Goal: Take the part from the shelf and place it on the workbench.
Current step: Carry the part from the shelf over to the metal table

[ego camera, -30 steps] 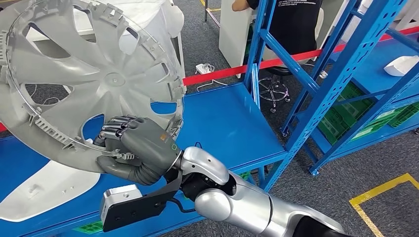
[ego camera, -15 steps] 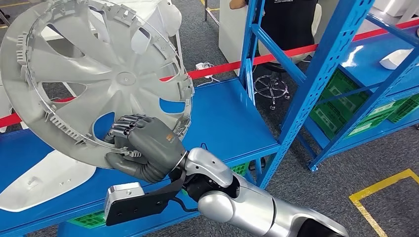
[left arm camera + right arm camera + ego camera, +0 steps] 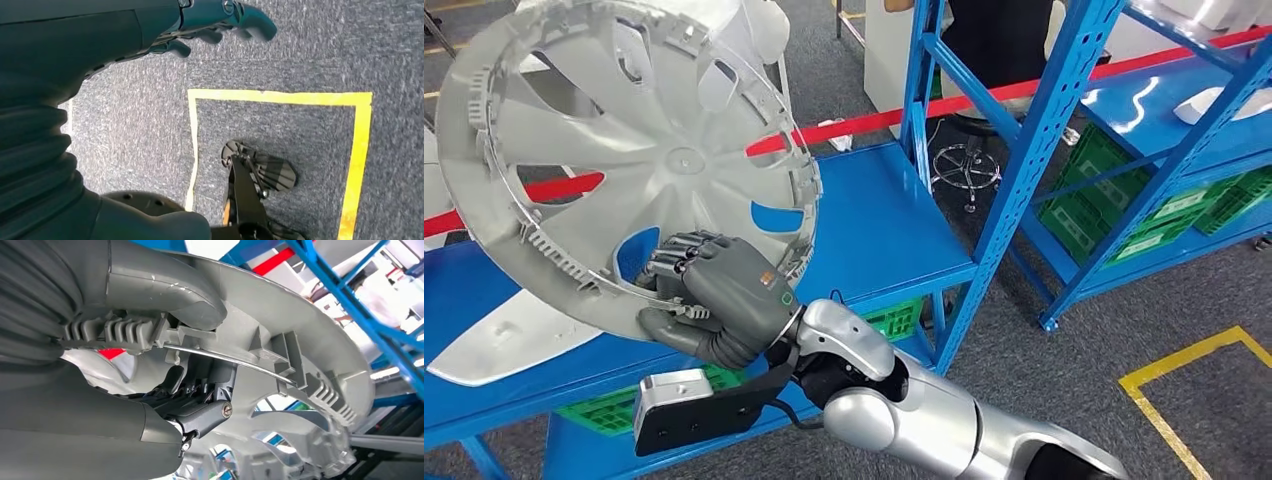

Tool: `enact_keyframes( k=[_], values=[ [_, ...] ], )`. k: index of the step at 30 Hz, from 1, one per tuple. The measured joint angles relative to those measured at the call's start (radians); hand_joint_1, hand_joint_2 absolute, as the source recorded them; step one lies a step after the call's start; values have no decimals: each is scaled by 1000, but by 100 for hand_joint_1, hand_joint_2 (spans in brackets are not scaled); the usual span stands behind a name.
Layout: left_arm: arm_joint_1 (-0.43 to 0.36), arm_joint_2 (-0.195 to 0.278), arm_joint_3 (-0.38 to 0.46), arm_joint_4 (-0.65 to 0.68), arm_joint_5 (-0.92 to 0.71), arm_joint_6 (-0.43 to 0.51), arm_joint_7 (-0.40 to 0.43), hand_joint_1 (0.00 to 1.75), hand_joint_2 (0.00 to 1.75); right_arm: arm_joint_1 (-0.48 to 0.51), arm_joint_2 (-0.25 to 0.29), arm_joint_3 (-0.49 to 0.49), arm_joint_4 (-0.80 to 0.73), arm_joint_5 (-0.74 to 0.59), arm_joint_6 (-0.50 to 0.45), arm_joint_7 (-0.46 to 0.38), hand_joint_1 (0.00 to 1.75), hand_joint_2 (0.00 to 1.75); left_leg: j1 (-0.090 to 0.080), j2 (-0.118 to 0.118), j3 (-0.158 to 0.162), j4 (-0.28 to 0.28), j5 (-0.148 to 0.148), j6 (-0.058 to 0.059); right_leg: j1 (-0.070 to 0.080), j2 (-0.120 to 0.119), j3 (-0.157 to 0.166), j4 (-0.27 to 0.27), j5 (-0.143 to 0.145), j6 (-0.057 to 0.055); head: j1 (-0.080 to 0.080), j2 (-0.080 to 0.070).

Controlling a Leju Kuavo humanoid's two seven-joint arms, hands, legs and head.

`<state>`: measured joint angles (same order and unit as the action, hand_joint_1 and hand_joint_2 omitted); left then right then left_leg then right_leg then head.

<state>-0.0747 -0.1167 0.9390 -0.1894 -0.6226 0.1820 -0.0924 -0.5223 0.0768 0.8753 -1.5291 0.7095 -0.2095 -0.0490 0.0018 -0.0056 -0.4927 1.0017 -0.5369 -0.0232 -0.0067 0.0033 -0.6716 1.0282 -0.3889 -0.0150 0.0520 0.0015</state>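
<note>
A flat white plastic panel (image 3: 504, 345) lies on the blue metal shelf (image 3: 874, 235); above it the right hand (image 3: 714, 300) grips the lower rim of the round grey plastic wheel cover (image 3: 624, 150), held tilted in the air, while the left hand (image 3: 220, 20) hangs over grey floor, fingers loosely curled, holding nothing

A: Place type?
B: Workshop, or a factory storage floor. Blue steel shelving (image 3: 1034, 150) with perforated uprights and cross braces, blue shelf boards.
A: Anything else backing that?
B: Green plastic crates (image 3: 1114, 215) on the low shelves, white molded panels (image 3: 509, 340) lying on the boards. Grey carpet floor (image 3: 1064, 380) with yellow tape lines (image 3: 1169, 385) boxing off zones, also seen in the left wrist view (image 3: 280, 97).
A: Barriers?
B: Red tape (image 3: 864, 122) strung across behind the racks. Office chair base (image 3: 959, 165) back there too.
</note>
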Motion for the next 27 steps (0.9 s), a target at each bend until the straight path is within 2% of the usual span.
enact_keyframes(
  k=[1, 2, 3, 5, 6, 7, 8, 9, 10, 11, 12, 13, 14, 16, 17, 18, 20, 21, 22, 23, 24, 25, 26, 27],
  values=[
    [0, 0, -1, 0, 0, 0, 0, 0, 175, 0, -1, 0, 0, 0, 0, 0, 175, 175, 1, 3, -6, -1, 8, 9, -1, 1, -5, 3, -5, 6, -1, 0],
    [-1, 0, -1, 0, 0, 0, 0, 0, 175, 0, -1, -1, 0, 0, 1, -1, 175, 175, 4, 5, -15, -3, 19, 18, -1, 1, -15, 19, -29, 12, 0, 0],
    [-1, 0, -2, -1, -2, -1, 0, 0, 175, 0, -2, -2, 0, 0, 1, -1, 175, 175, 6, 8, -26, -5, 32, 26, -2, 1, -29, 57, -71, 18, 1, 0],
    [-1, 1, -2, -3, -6, -4, -1, 0, 175, 3, -4, -5, 0, 1, 1, -1, 175, 175, 5, 10, -56, -2, 55, 34, -3, 1, -65, 183, -173, 26, 3, 0],
    [0, 1, -2, -3, -10, -6, -1, 0, 175, 5, -5, -7, 0, 1, 1, -1, 175, 175, 4, 10, -72, 0, 67, 34, -3, 1, -77, 246, -202, 28, 3, 0],
    [0, 2, -3, -3, -13, -7, -1, 0, 175, 9, -6, -9, 0, 3, 1, -1, 175, 175, 3, 11, -89, 2, 78, 34, -3, 1, -76, 285, -207, 28, 3, 0],
    [1, 2, -5, -3, -16, -8, -1, 0, 175, 12, -7, -12, 0, 5, 1, -1, 175, 175, 2, 11, -105, 6, 88, 33, -2, 1, -59, 292, -192, 26, 4, 0],
    [1, 2, -7, -3, -19, -9, -2, 0, 175, 14, -8, -15, 0, 7, 1, -1, 175, 175, 1, 11, -121, 9, 98, 31, -1, 1, -23, 262, -166, 22, 4, 0],
    [1, 2, -9, -3, -23, -9, -4, 0, 175, 15, -8, -17, 0, 10, 1, -1, 175, 175, 1, 11, -135, 14, 107, 29, 1, 1, 28, 203, -146, 16, 4, 0],
    [0, 2, -12, -4, -26, -11, -8, 0, 175, 16, -8, -20, -2, 13, 1, -2, 175, 175, -1, 11, -148, 19, 114, 26, 5, 0, 88, 124, -144, 9, 5, 0],
    [0, 2, -13, -4, -29, -12, -14, 0, 175, 18, -9, -23, -4, 17, 1, -3, 175, 175, -2, 10, -155, 22, 123, 21, 9, 0, 134, 60, -150, 3, 4, 0],
    [0, 2, -15, -4, -32, -13, -20, 0, 175, 22, -9, -26, -6, 23, -1, -5, 175, 175, -2, 10, -160, 24, 130, 15, 12, 0, 163, 14, -160, -2, 6, 0],
    [1, 2, -17, -5, -35, -14, -26, 0, 175, 28, -9, -30, -8, 31, -3, -9, 175, 175, -1, 10, -163, 23, 139, 9, 15, 0, 173, -9, -167, -6, 8, 0],
    [2, 4, -21, -5, -40, -15, -36, 0, 175, 42, -11, -38, -10, 46, -7, -17, 175, 175, 2, 9, -167, 19, 151, -4, 14, -1, 163, -15, -149, -15, 11, 0],
    [3, 4, -23, -4, -41, -15, -39, 0, 175, 48, -12, -42, -11, 53, -9, -21, 175, 175, 2, 8, -174, 28, 137, -10, 11, -2, 155, -17, -138, -22, 10, 0],
    [4, 5, -25, -4, -41, -15, -41, 0, 175, 55, -13, -46, -13, 59, -12, -24, 175, 175, 3, 7, -186, 55, 104, -15, 8, -4, 144, -19, -125, -28, 8, 0],
    [5, 6, -27, -4, -42, -15, -43, 0, 175, 73, -16, -52, -18, 72, -17, -28, 175, 175, 8, 6, -218, 165, 2, -25, 6, -5, 116, -20, -101, -34, 4, 0],
    [5, 6, -27, -4, -41, -15, -42, 0, 175, 82, -16, -54, -21, 78, -19, -29, 175, 175, 10, 6, -230, 228, -35, -28, 5, -5, 100, -19, -88, -35, 4, 0],
    [5, 7, -27, -4, -40, -15, -40, 0, 175, 90, -16, -54, -23, 83, -20, -31, 175, 175, 11, 6, -231, 275, -46, -31, 5, -5, 83, -18, -76, -34, 4, 0],
    [4, 8, -27, -4, -39, -15, -38, 0, 175, 95, -16, -54, -24, 87, -19, -32, 175, 175, 12, 6, -219, 293, -32, -33, 5, -5, 66, -16, -63, -32, 3, 0],
    [4, 9, -27, -5, -36, -14, -36, 0, 175, 99, -16, -54, -25, 91, -16, -32, 175, 175, 14, 6, -190, 278, -5, -34, 4, -5, 48, -14, -51, -29, 4, 0],
    [3, 9, -27, -5, -34, -13, -33, 0, 175, 101, -16, -55, -27, 93, -10, -33, 175, 175, 15, 6, -142, 230, 20, -34, 3, -5, 32, -10, -40, -25, 3, 0],
    [2, 10, -27, -5, -31, -12, -30, 0, 175, 102, -15, -56, -32, 95, -3, -33, 175, 175, 15, 6, -84, 158, 24, -34, 3, -4, 18, -7, -30, -20, 3, 0],
    [0, 10, -27, -6, -30, -11, -28, 0, 175, 103, -14, -58, -38, 96, 4, -33, 175, 175, 13, 4, -33, 89, 15, -29, 3, -4, 8, -3, -21, -14, 4, 0]
  ],
)
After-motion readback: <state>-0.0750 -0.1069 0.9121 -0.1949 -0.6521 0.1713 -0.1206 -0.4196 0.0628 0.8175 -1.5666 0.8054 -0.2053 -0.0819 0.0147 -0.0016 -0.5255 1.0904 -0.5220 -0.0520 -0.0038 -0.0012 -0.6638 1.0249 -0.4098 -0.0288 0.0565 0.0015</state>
